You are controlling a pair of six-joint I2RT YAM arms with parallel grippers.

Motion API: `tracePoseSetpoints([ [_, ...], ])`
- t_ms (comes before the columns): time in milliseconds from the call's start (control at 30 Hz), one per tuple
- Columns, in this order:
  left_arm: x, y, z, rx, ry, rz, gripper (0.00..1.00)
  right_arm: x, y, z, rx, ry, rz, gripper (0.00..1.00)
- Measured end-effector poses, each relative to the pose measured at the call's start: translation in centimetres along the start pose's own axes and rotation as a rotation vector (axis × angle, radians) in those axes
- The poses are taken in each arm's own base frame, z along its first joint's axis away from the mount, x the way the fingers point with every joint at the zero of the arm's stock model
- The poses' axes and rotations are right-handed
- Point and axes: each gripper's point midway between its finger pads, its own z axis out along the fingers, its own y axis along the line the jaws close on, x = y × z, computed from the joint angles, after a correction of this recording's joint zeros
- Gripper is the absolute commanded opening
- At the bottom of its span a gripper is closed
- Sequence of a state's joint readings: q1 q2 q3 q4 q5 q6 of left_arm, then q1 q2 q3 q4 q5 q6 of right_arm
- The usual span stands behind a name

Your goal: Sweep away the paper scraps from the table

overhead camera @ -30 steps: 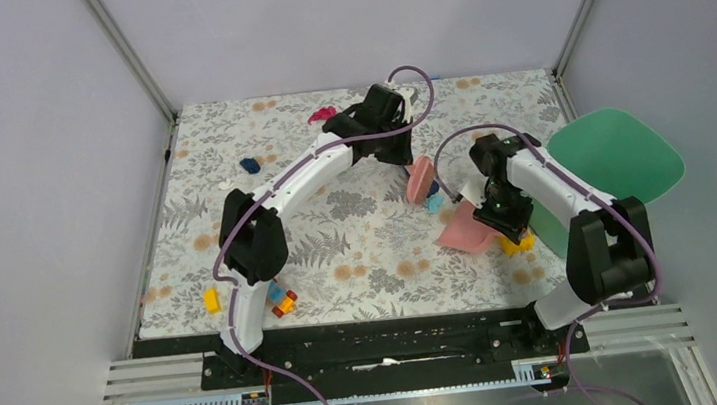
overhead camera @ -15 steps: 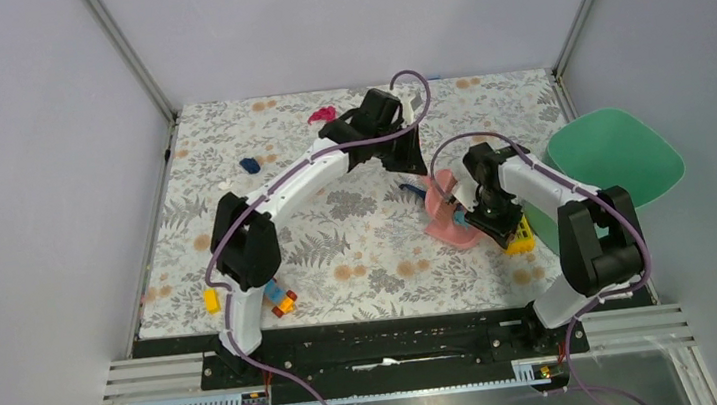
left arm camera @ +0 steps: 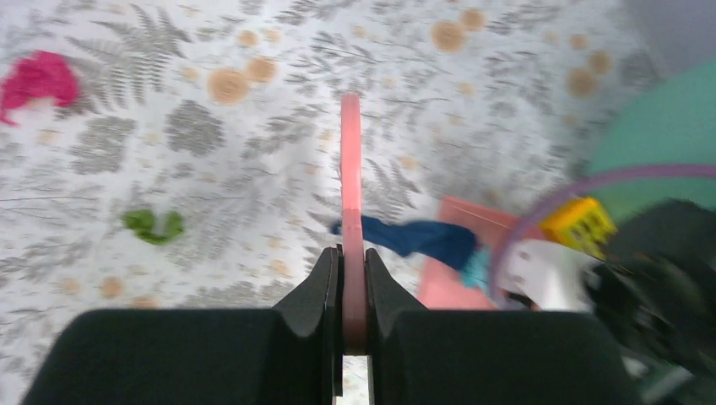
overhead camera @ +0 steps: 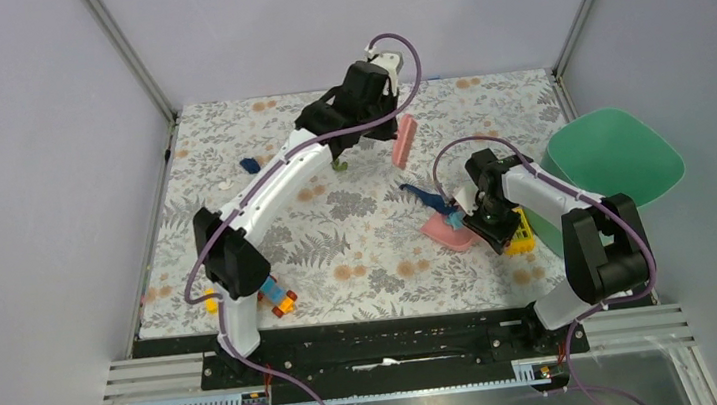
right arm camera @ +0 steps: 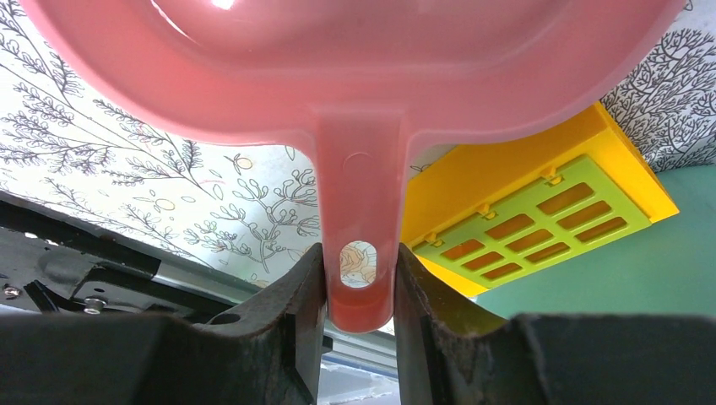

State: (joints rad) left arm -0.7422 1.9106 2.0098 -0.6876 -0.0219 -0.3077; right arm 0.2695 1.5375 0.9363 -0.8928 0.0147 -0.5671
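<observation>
My left gripper (overhead camera: 389, 129) is shut on a flat pink sweeper (overhead camera: 402, 142), held edge-on above the table (overhead camera: 360, 253) at the back centre; it shows in the left wrist view (left arm camera: 351, 194). My right gripper (overhead camera: 485, 221) is shut on the handle (right arm camera: 359, 253) of the pink dustpan (overhead camera: 446, 234). A dark blue scrap (overhead camera: 422, 194) and a teal scrap (overhead camera: 455, 220) lie at the pan's mouth. A green scrap (overhead camera: 337, 164), a second dark blue scrap (overhead camera: 249, 165) and a white scrap (overhead camera: 225, 185) lie further left. A magenta scrap (left arm camera: 38, 80) shows only in the left wrist view.
A yellow grid-topped block (overhead camera: 519, 236) sits against the dustpan's right side. A green bin (overhead camera: 616, 155) stands beyond the table's right edge. Toy bricks (overhead camera: 279, 299) and a yellow brick (overhead camera: 211, 300) lie near the front left, by the left arm's base.
My left gripper has lifted the pink sweeper away from the dustpan and carried it toward the back. The dustpan has shifted slightly left. The dark blue scrap now lies at its mouth.
</observation>
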Motion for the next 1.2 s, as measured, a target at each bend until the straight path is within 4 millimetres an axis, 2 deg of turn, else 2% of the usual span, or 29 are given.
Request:
tracePoseSetpoints([
  [133,0.2,2.9,3.2,-0.147,0.021,0.097,0.0,-0.1,0.2,0.0,-0.009,-0.005,0.008,0.0],
  [267,3.1,5.1,7.3,-0.221,0.114,0.176,0.0,-0.2,0.4,0.0,-0.019,-0.01,0.017,0.0],
  [367,5.2,5.6,9.9,-0.214,0.182,0.224,0.0,-0.2,0.6,0.0,-0.027,-0.009,0.022,0.0],
  [467,5.2,4.8,11.0,-0.17,0.186,0.238,0.0,-0.1,0.6,-0.1,-0.029,-0.006,0.026,0.0],
  [600,5.2,2.2,11.1,-0.039,0.189,0.197,0.0,-0.2,0.6,-0.3,-0.03,-0.009,0.031,0.0],
  [767,6.9,-0.4,10.7,0.097,0.241,0.098,0.0,-0.6,0.6,-0.4,-0.034,-0.017,0.043,0.0],
  [900,7.7,-3.0,8.7,0.21,0.291,-0.001,0.0,-1.2,0.6,-0.3,-0.044,-0.028,0.053,0.0],
  [1033,8.0,-4.5,6.7,0.254,0.322,-0.061,0.0,-1.5,0.7,-0.1,-0.053,-0.039,0.063,0.0],
  [1200,6.2,-5.6,4.1,0.271,0.284,-0.098,0.0,-2.6,1.1,-0.1,-0.081,-0.091,0.065,0.0],
])
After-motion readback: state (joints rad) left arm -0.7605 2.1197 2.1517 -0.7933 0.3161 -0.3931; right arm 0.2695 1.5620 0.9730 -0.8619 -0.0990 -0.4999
